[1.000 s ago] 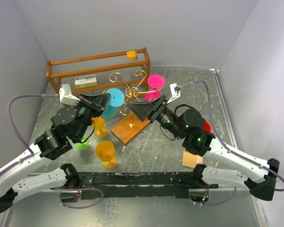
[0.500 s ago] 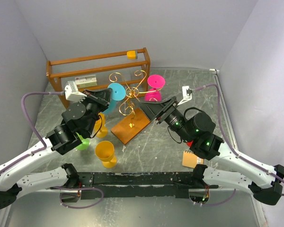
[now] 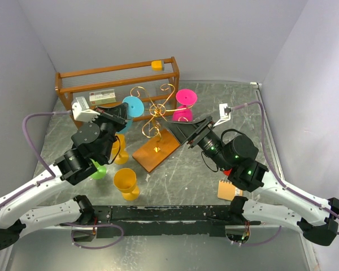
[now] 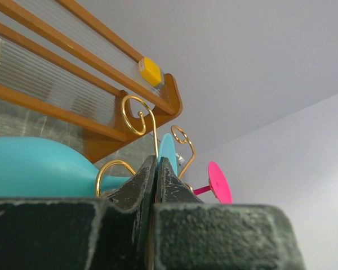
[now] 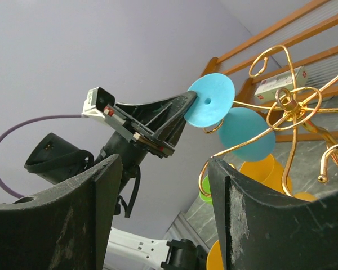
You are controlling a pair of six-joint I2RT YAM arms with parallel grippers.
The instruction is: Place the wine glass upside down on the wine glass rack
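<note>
Pinching the teal wine glass [image 3: 133,106] stem beside the rack [image 3: 156,148] is the left tool [image 4: 156,164]; right tool [image 5: 164,162] spread.

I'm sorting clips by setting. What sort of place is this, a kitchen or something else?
Probably a robot test cell, not a kitchen: a left arm and right arm bolted at the table edge, bare grey walls closing it in, and a yellow plastic glass near a gold wire rack.

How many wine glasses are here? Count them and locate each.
5: cyan glass held by the left gripper beside the rack; pink glass hanging on the right side of the rack; two yellow glasses and a green glass near the left arm. Arms may hide more.
</note>
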